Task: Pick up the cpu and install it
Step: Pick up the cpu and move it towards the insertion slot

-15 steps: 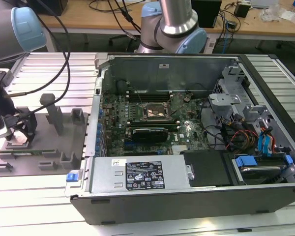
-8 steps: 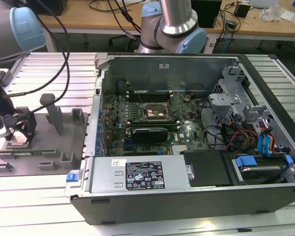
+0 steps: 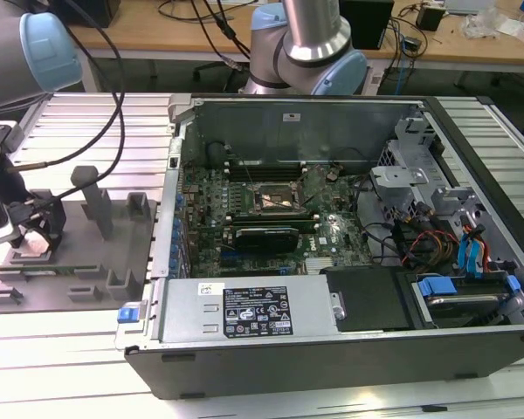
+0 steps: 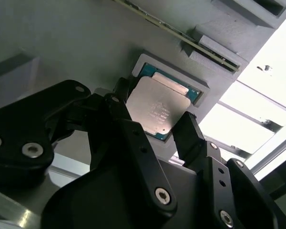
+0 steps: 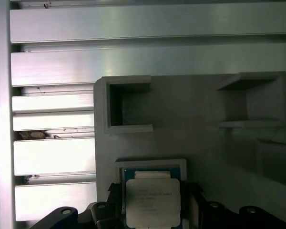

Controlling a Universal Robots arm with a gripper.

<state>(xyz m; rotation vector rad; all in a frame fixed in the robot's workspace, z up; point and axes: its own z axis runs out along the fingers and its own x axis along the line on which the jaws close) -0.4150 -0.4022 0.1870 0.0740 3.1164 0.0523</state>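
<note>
The cpu [image 4: 155,112] is a small square chip with a silvery top plate on a green board. It lies at a shallow square pocket of the grey fixture block [image 5: 195,133], which stands on the exterior view's left. My gripper [image 4: 155,117] reaches down over it, and its black fingers [image 4: 120,98] stand open on either side of the chip. In the first wrist view the cpu [image 5: 152,200] shows between the fingers of the gripper [image 5: 152,207]. In the exterior view the gripper [image 3: 35,231] hangs over the fixture block [image 3: 79,262], far from the motherboard socket [image 3: 275,199].
The open computer case [image 3: 332,113] lies at the exterior view's centre and right, with a silver labelled box [image 3: 253,310] along its near side and cables at the right. Grey posts [image 3: 92,196] rise from the fixture. A ribbed metal tabletop [image 3: 79,118] lies underneath.
</note>
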